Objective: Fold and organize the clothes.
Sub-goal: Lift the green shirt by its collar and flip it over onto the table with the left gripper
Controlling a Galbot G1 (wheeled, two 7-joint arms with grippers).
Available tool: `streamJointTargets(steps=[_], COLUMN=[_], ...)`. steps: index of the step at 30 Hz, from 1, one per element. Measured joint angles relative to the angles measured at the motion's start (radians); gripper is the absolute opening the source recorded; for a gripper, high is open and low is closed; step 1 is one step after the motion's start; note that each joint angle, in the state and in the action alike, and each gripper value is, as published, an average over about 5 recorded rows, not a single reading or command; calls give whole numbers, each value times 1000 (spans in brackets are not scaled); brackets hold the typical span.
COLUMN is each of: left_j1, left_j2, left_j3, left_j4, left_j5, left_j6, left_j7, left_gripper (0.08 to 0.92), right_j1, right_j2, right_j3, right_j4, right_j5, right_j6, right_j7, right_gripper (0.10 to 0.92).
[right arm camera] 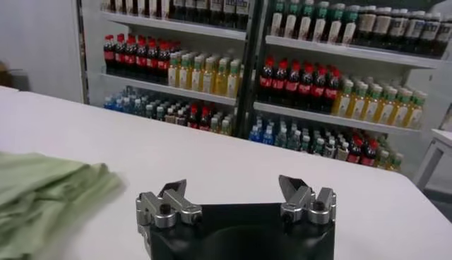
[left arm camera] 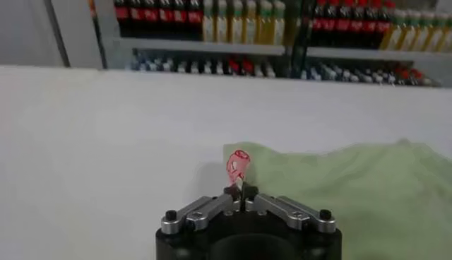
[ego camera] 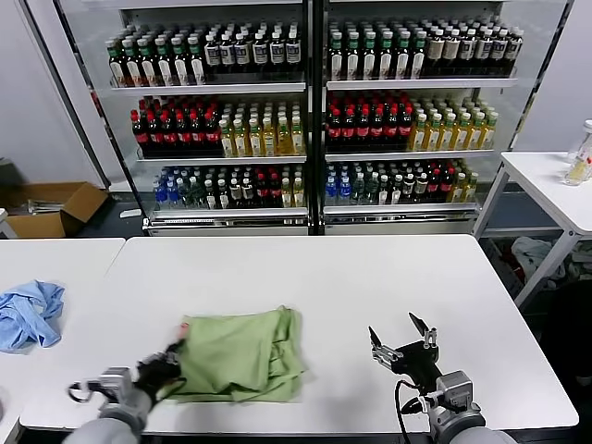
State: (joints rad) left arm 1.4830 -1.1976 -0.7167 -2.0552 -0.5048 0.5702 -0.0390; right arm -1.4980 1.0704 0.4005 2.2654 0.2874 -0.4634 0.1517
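White table [ego camera: 370,277]; left claw [left arm camera: 242,193] pinching green shirt [ego camera: 240,356] corner; right claw [ego camera: 400,342] apart

White table [ego camera: 370,277], broad bare top. A second white table [ego camera: 55,254] abuts it on the robot's left — crumpled light blue cloth [ego camera: 30,313] lies on that one. Third white table [ego camera: 546,180] far right, with a clear container [ego camera: 581,157] at its edge. Behind: glass-front shelving [ego camera: 314,116] packed with bottled drinks — dark, red-labelled, yellow-green rows. Open cardboard box [ego camera: 51,208] on floor, far left.
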Motion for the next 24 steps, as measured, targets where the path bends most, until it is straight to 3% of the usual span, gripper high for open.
streamJointTargets(steps=[7, 12, 16, 24], left_j1=[4, -13, -21, -38], left_j2=[132, 166, 127, -44], left_j3=[-208, -240, -167, 130], left_j4=[-27, -77, -135, -185], left_j5=[-206, -325, -339, -243], left_j6=[6, 7, 7, 6], left_j7=[-7, -37, -55, -77], left_gripper=[85, 85, 85, 85], right_j1=[9, 2, -7, -24], right_j2=[0, -5, -9, -4], right_j3=[-2, 4, 14, 31], right_j4=[1, 8, 16, 25], right_j5=[1, 1, 0, -7], right_j6=[0, -1, -1, -2], right_j7=[0, 1, 1, 2], right_gripper=[823, 823, 823, 823])
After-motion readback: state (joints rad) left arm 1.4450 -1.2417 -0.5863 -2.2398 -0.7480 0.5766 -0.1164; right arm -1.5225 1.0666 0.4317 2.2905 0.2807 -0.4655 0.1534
